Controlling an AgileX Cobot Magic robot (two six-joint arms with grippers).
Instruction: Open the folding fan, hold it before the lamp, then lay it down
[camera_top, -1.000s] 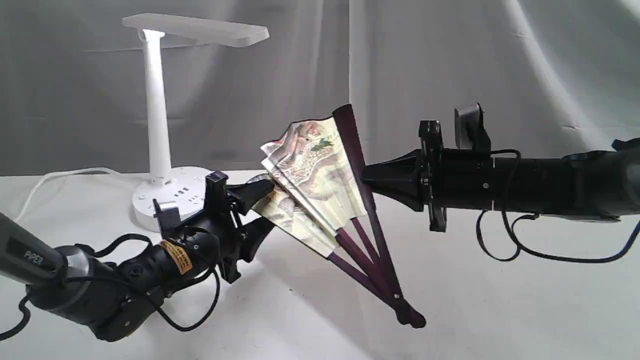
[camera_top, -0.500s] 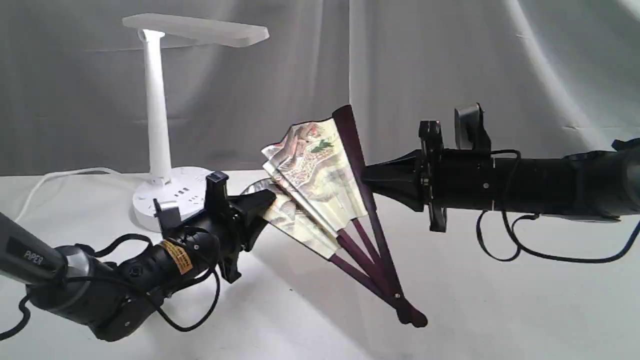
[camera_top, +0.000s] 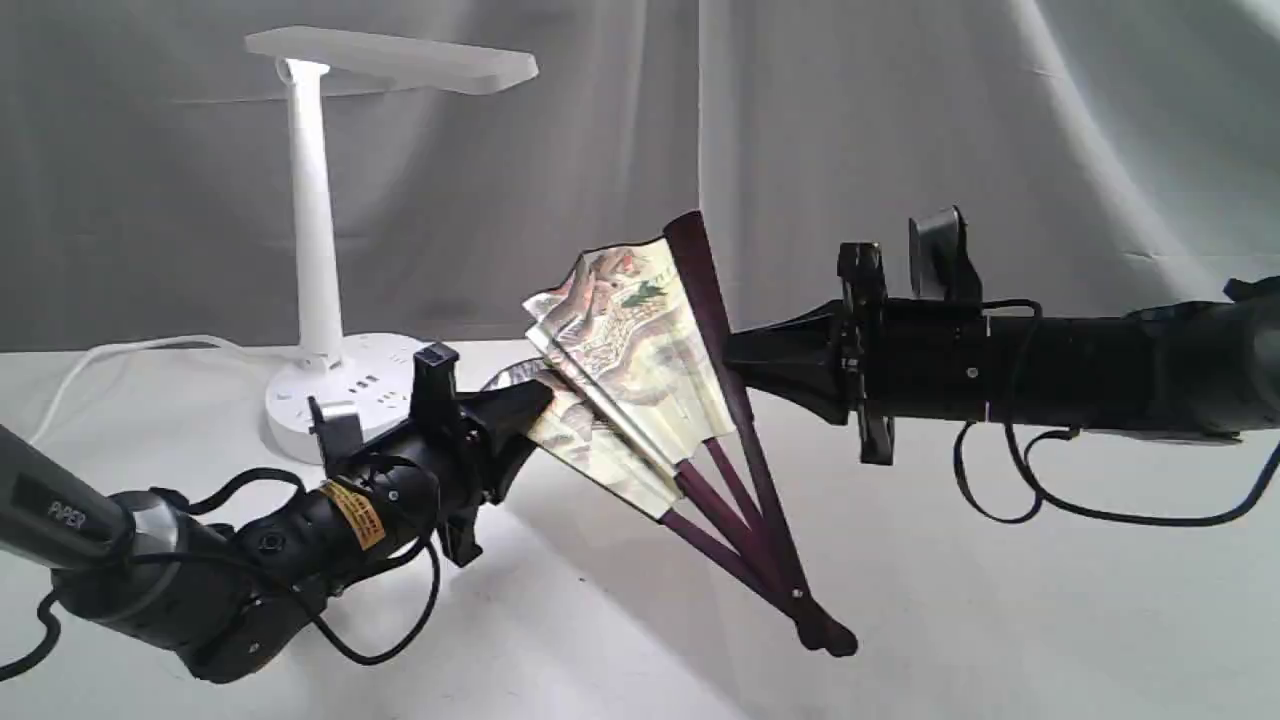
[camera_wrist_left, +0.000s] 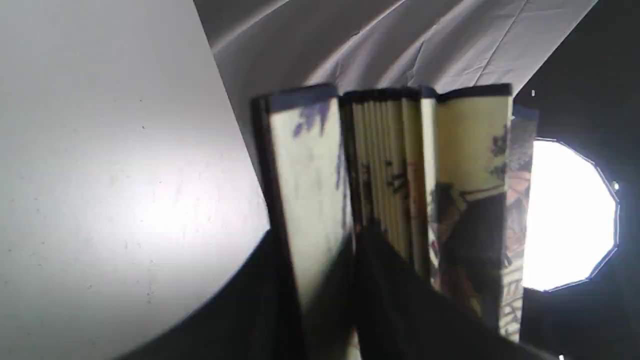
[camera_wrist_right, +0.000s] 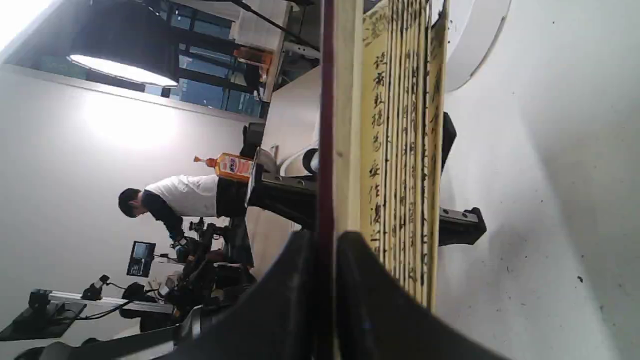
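Note:
The folding fan (camera_top: 640, 370) is partly spread at the middle, its pivot end (camera_top: 825, 635) low near the tabletop. My right gripper (camera_top: 735, 365) is shut on its dark maroon guard (camera_wrist_right: 327, 125). My left gripper (camera_top: 530, 410) is shut on the opposite edge of the painted leaf (camera_wrist_left: 310, 200). In the left wrist view the folds (camera_wrist_left: 400, 165) stand bunched between the fingers. The white lamp (camera_top: 315, 240) stands at the back left, behind my left arm, its flat head (camera_top: 390, 58) above and left of the fan.
The lamp's round base (camera_top: 340, 395) with sockets and its white cord (camera_top: 120, 352) lie on the white tabletop (camera_top: 1000, 620). A grey cloth backdrop (camera_top: 900, 130) hangs behind. A black cable (camera_top: 1050, 500) droops under my right arm.
My left gripper closed on the fan's left edge one second ago and has held it since. The right arm has not moved.

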